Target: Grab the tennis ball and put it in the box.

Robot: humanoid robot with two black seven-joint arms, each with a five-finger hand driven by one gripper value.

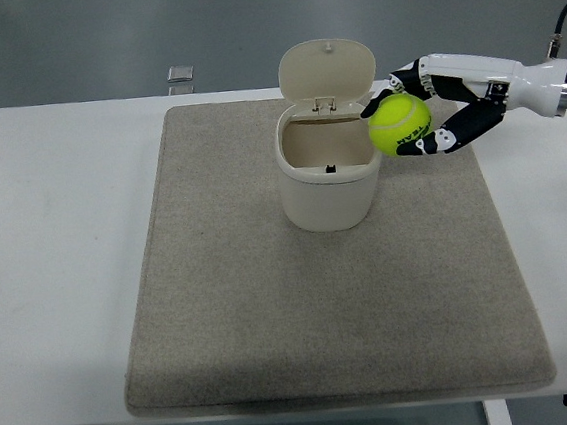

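The light, springy, felt-covered tennis ball (401, 125) is clasped around its middle by the right hand (432, 108) beside the box (328, 176).

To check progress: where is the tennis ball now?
In the head view, the tennis ball is held in the right hand, at the right rim of the open box.

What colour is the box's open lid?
Cream, matching the box; the raised hinged lid shows in the head view.

Yellow-green tennis ball (400, 125) held beside cream box's (329, 172) open rim.
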